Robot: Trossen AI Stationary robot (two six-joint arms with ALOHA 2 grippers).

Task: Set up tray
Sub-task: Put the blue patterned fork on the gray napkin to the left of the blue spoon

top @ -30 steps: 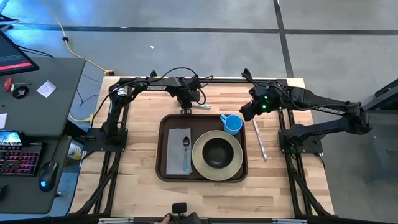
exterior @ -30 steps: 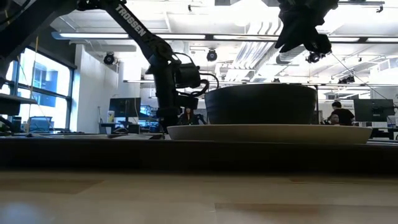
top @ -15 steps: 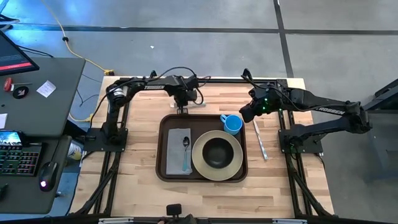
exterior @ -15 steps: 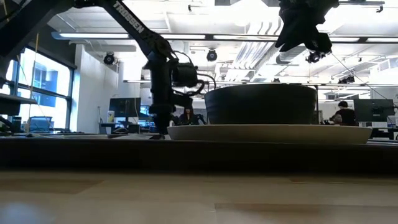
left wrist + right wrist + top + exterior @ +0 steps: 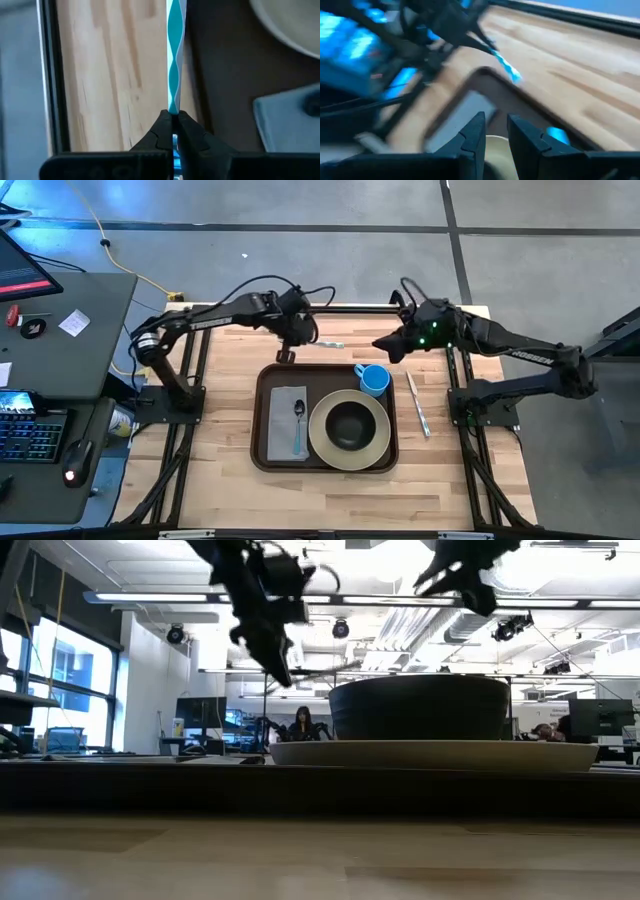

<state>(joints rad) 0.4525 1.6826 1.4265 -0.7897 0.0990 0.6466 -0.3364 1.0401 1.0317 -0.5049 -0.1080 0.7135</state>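
The dark brown tray lies mid-table. It carries a grey napkin with a spoon, a beige plate with a dark bowl, and a blue cup. My left gripper hovers over the tray's far edge, shut on a thin teal-handled utensil. My right gripper hangs above the table just beyond the cup, open with nothing between its fingers. My left gripper pinches one end of the teal-handled utensil between its two fingertips. The fingers slant down toward the table's right. The utensil sticks out ahead of them, edge-on, along the tray's far edge. It appears lifted clear of the table.
A long silvery utensil lies on the wood to the right of the tray. Bare wood lies left of the tray and along the table's near edge. Black frame rails run along the table's far and side edges.
My left gripper has shut on the teal-handled utensil that lay beyond the tray's far edge, then risen with it and rolled. The utensil has come up off the wood. My right gripper has tipped its fingers upward, barely shifting place.
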